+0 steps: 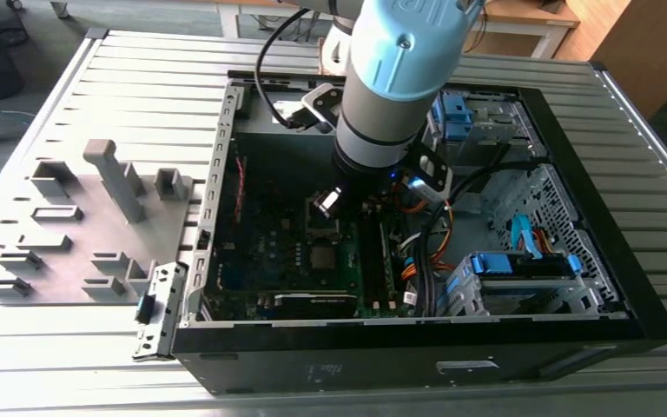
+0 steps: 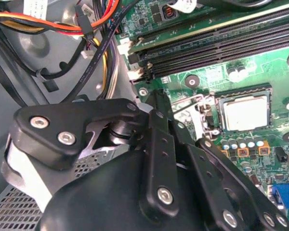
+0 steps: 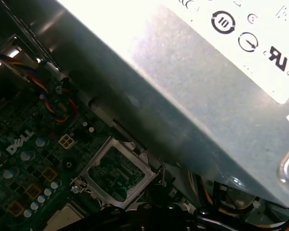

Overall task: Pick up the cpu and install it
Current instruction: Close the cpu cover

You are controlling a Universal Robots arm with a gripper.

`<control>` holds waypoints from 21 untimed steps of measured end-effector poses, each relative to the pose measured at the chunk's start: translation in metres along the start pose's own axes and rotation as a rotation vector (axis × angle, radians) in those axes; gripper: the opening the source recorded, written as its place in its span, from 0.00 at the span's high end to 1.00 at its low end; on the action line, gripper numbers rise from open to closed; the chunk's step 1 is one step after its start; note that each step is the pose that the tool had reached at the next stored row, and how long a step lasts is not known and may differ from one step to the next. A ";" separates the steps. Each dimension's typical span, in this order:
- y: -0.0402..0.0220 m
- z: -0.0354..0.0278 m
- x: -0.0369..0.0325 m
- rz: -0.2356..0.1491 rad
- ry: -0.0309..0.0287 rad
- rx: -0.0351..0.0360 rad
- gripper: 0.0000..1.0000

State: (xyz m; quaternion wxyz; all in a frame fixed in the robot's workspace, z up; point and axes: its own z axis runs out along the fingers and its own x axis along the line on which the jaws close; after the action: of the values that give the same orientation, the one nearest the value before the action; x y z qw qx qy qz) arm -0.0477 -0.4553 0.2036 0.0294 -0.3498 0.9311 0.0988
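Observation:
The cpu (image 2: 245, 112) lies flat in the black motherboard socket, its dull silver face up; in the exterior view the cpu (image 1: 326, 257) is a small grey square on the board. My gripper (image 2: 156, 98) hangs inside the open computer case (image 1: 611, 295), a short way off the socket and beside its thin metal lever (image 2: 188, 103). Its black fingers are drawn together with nothing seen between them. In the exterior view the gripper (image 1: 331, 204) is just behind the cpu. The socket's hinged metal frame (image 3: 116, 173) stands open.
A grey tray (image 1: 79, 226) of raised blocks lies at the exterior view's left of the case. Memory slots (image 2: 221, 43), bundled cables (image 1: 426, 252), a blue-tabbed drive cage (image 1: 519, 265) and the grey power supply (image 3: 207, 96) crowd the gripper.

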 end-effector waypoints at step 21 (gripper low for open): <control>-0.0032 -0.0038 -0.0010 -0.008 0.0011 -0.0010 0.89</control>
State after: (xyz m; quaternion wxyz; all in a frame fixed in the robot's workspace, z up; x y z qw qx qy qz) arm -0.0448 -0.4578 0.2069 0.0291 -0.3534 0.9298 0.0990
